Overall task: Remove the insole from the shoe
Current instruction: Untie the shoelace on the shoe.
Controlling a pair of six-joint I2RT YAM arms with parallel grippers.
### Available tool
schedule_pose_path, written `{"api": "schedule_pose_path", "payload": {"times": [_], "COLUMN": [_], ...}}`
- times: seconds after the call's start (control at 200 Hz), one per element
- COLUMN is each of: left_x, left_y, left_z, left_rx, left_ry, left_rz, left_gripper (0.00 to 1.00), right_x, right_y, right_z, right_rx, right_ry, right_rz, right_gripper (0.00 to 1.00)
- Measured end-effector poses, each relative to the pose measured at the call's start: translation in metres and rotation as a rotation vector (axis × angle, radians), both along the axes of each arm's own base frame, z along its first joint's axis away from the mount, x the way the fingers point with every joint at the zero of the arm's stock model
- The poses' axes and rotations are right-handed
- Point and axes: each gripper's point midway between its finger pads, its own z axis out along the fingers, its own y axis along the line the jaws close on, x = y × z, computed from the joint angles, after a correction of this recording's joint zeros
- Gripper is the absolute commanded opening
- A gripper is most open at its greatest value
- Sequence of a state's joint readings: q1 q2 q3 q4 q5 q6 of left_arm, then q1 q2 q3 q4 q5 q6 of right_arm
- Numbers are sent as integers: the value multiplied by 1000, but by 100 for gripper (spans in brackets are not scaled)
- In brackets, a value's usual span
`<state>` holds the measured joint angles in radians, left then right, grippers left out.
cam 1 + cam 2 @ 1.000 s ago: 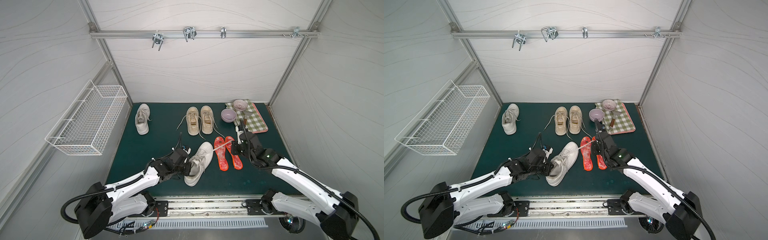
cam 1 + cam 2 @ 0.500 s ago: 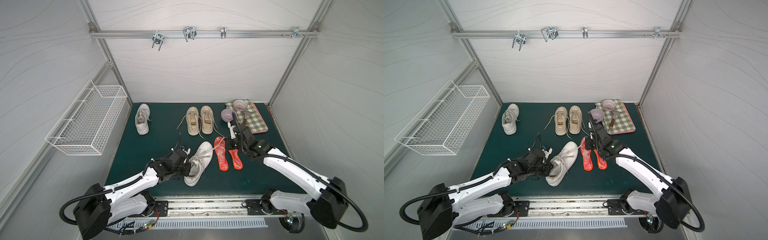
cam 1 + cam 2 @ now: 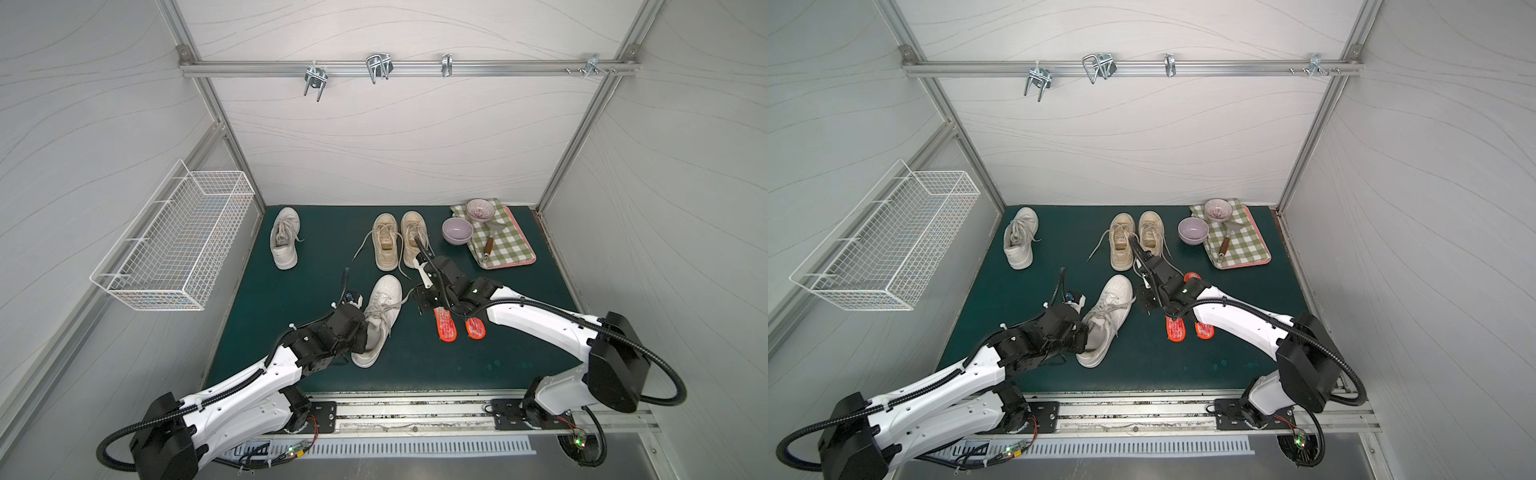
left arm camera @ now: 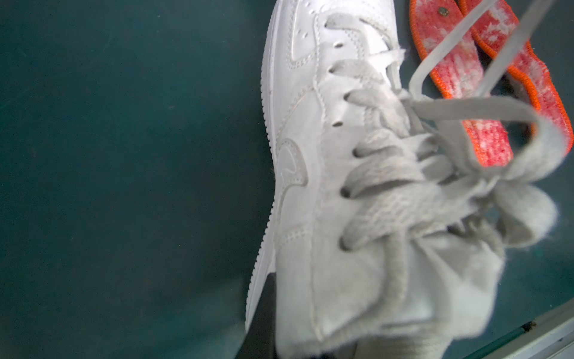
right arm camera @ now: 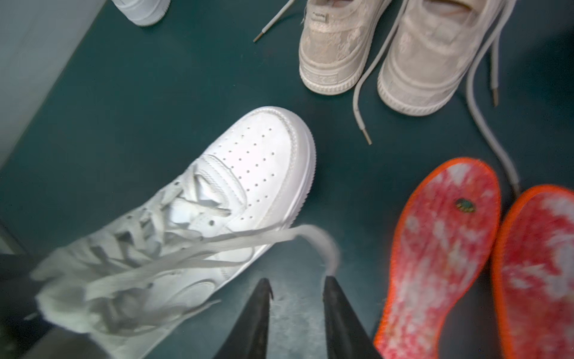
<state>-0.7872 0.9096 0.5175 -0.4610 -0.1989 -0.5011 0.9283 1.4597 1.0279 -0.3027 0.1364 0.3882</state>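
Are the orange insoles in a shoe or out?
Out. Both orange insoles lie flat on the green mat beside the white shoe, with no shoe around them.

Green tabletop (image 3: 316,266): white shoe (image 3: 376,320), far white sneaker (image 3: 284,239), beige pair (image 3: 397,239), two orange insoles (image 3: 445,330), lilac bowl (image 3: 457,230), checked cloth (image 3: 505,245)

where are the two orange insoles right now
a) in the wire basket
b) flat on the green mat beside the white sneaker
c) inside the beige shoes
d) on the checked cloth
b: both orange insoles lie flat on the green mat beside the white sneaker, outside any shoe.
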Motion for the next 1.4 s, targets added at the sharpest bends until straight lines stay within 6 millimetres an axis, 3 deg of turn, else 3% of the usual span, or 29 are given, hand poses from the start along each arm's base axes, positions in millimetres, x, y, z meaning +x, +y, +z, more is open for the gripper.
{"api": "schedule_pose_path", "payload": {"times": [0.28,0.565,0.77,1.4], "left_x": [3,3,2,-5], "left_y": [-2,-7,-15,-23], "left_z": [-3,-3,-2,-3], "left_rx": [6,-5,-30,-62], "left_ry": [5,17,22,52], "left_rz": [6,-12,-46,-89], "left_gripper": [0,0,0,0], "right_x": [-41,-73,-73,-76], "right_y": [1,34,51,62], "right_z": [-17,-2,12,0], "right_rx": [-12,73,113,82], "right_ry": [5,7,-7,9], "right_rz": [90,215,246,274], "right_gripper": [49,38,31,9]}}
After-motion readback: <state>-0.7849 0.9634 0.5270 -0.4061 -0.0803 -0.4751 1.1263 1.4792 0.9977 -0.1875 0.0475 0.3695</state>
